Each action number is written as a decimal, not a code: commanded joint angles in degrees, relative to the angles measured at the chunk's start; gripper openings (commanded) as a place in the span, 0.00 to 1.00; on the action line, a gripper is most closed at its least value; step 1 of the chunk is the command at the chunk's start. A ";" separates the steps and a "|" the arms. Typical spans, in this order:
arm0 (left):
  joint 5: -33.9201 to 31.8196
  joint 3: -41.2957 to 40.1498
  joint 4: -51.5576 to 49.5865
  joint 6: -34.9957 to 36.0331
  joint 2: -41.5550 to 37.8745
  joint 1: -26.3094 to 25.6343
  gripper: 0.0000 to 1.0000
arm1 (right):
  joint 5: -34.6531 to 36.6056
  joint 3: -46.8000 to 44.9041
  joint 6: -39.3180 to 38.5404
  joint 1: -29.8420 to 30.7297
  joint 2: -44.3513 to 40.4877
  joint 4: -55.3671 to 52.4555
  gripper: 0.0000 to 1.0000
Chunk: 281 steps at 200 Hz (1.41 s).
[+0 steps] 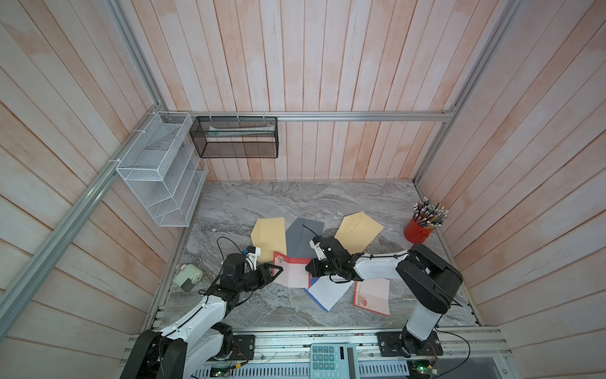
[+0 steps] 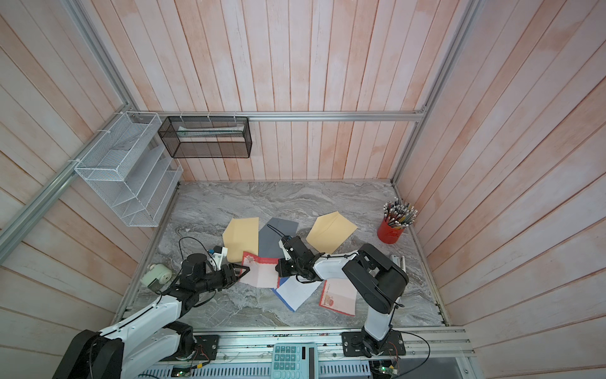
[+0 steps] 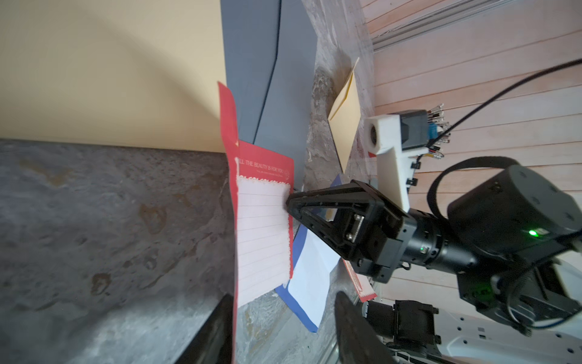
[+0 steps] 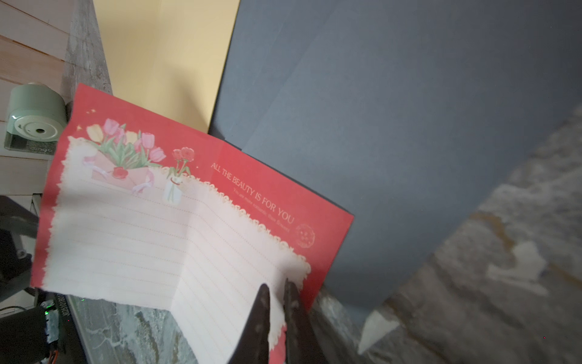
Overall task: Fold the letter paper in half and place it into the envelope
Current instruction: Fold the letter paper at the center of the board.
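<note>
The letter paper (image 1: pixel 292 274) – red-bordered, with pink lines – lies mid-table (image 1: pixel 262 203) between your two arms, creased down its middle with the half toward your left arm bent upward. Your right gripper (image 4: pixel 276 288) is clamped on the opposite edge, its fingers (image 4: pixel 261 302) pinched onto the sheet. Your left gripper (image 1: pixel 277 270) sits at the raised edge with its jaws apart, gripping nothing. The sheet's far edge overlaps a yellow envelope (image 1: pixel 269 238) and a grey envelope (image 1: pixel 303 238). A blue-and-white sheet (image 1: pixel 328 292) pokes out just beside it – another red sheet (image 1: pixel 372 295) lies beyond. A cup of pencils (image 1: pixel 418 229) stands well apart.
</note>
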 commanded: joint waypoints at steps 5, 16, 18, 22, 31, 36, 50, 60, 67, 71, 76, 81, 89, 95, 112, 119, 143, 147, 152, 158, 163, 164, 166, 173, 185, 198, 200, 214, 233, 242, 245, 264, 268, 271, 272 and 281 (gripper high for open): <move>6.37 -0.97 11.20 -3.73 1.58 0.10 0.52 | -0.38 -0.96 0.53 -0.46 1.74 -0.03 0.13; 6.91 -1.10 13.69 -4.88 2.09 -0.26 0.52 | -0.55 -1.06 0.80 -0.54 1.61 0.39 0.13; 6.88 -1.11 14.03 -5.05 2.16 -0.33 0.52 | -0.58 -1.11 0.88 -0.59 1.61 0.47 0.13; 6.82 -1.08 14.66 -5.32 2.35 -0.57 0.52 | -0.60 -1.20 1.03 -0.62 1.52 0.75 0.13; 6.41 -1.10 15.83 -5.67 2.55 -1.34 0.52 | -0.60 -1.46 1.33 -0.70 1.41 1.23 0.13; 6.00 -0.96 16.11 -5.79 2.71 -1.76 0.52 | -0.60 -1.58 1.47 -0.77 1.34 1.50 0.13; 4.23 -0.89 17.59 -6.36 3.25 -3.66 0.52 | -0.66 -1.77 1.78 -0.94 1.25 1.94 0.13; 2.95 -0.85 18.91 -6.90 4.03 -5.11 0.52 | -0.81 -1.99 1.95 -0.98 1.19 2.22 0.13; 2.38 -0.93 20.25 -7.56 4.73 -6.03 0.52 | -0.86 -2.03 2.04 -1.07 1.01 2.39 0.13; 2.16 -0.96 21.08 -7.89 5.17 -6.47 0.52 | -0.87 -2.03 2.05 -1.08 0.95 2.49 0.13; 1.92 -1.02 22.07 -8.42 5.71 -6.95 0.52 | -0.86 -2.08 2.13 -1.12 0.91 2.52 0.13; 1.62 -1.15 22.91 -8.91 6.34 -7.31 0.52 | -0.77 -2.10 2.21 -1.16 0.85 2.52 0.13; 1.44 -1.35 24.49 -9.67 7.29 -7.73 0.52 | -0.77 -2.27 2.39 -1.26 0.64 2.68 0.13; 1.28 -1.47 25.52 -10.12 7.83 -7.88 0.52 | -0.90 -2.42 2.68 -1.33 0.40 3.10 0.13; 0.62 -1.65 27.39 -10.79 9.57 -8.75 0.52 | -2.10 -3.38 4.04 -1.88 -0.36 5.29 0.13; 0.40 -1.40 27.82 -10.77 10.19 -9.21 0.52 | -2.34 -3.61 4.47 -1.95 -0.58 5.89 0.13; -0.87 -0.35 28.68 -10.64 13.03 -10.93 0.52 | -2.31 -3.75 5.08 -2.07 -1.03 6.46 0.13; -1.07 -0.26 28.98 -10.69 13.57 -11.03 0.52 | -2.39 -3.79 5.19 -2.05 -1.12 6.67 0.13; -1.20 -0.20 29.52 -10.82 14.24 -11.24 0.52 | -2.51 -4.03 5.40 -2.12 -1.18 6.93 0.13; -1.32 -0.19 30.36 -11.05 15.20 -11.32 0.52 | -2.60 -4.16 5.62 -2.20 -1.22 7.20 0.13; -1.30 -0.14 31.03 -11.31 16.00 -11.44 0.52 | -2.68 -4.30 5.71 -2.23 -1.37 7.46 0.13; -1.30 -0.14 31.23 -11.37 16.17 -11.43 0.52 | -2.69 -4.35 5.73 -2.23 -1.33 7.49 0.13; -1.34 -0.14 31.47 -11.46 16.45 -11.50 0.52 | -2.77 -4.39 5.80 -2.24 -1.42 7.54 0.13; -1.39 -0.04 32.63 -11.88 17.55 -11.61 0.52 | -2.80 -4.53 5.97 -2.31 -1.51 7.85 0.13; -1.47 0.29 34.35 -12.58 19.34 -12.08 0.52 | -2.98 -4.75 6.25 -2.31 -1.54 8.26 0.13; -1.64 0.97 35.54 -12.96 21.07 -12.61 0.52 | -3.22 -4.85 6.43 -2.31 -1.35 8.49 0.13; -1.71 1.10 35.56 -13.00 21.32 -12.76 0.52 | -3.23 -4.85 6.44 -2.31 -1.35 8.56 0.13; -2.60 1.89 35.50 -12.97 22.96 -13.33 0.52 | -3.62 -5.18 6.69 -2.39 -1.68 9.12 0.13; -3.41 2.23 36.42 -13.39 25.80 -13.72 0.51 | -4.11 -5.54 7.35 -2.48 -2.76 10.12 0.13; -3.25 1.98 37.79 -14.22 27.19 -13.76 0.51 | -4.13 -5.70 7.73 -2.53 -3.40 10.38 0.13; -3.16 1.83 38.22 -14.50 27.56 -13.80 0.51 | -4.22 -5.77 7.82 -2.57 -3.63 10.42 0.13; -3.52 0.71 39.58 -15.63 29.59 -13.76 0.50 | -3.79 -6.30 8.39 -2.83 -5.52 10.42 0.13; -3.64 0.44 39.73 -15.78 29.89 -13.80 0.50 | -3.53 -6.50 8.49 -2.97 -6.10 10.27 0.14; -3.83 0.27 39.78 -15.90 30.03 -13.78 0.50 | -3.39 -6.71 8.61 -3.05 -6.65 10.26 0.14; -3.88 0.24 39.83 -15.90 30.22 -13.79 0.50 | -3.31 -6.79 8.62 -3.07 -6.83 10.21 0.14; -4.04 -0.03 40.00 -16.00 31.12 -13.79 0.50 | -3.00 -7.24 8.56 -3.36 -8.57 9.86 0.15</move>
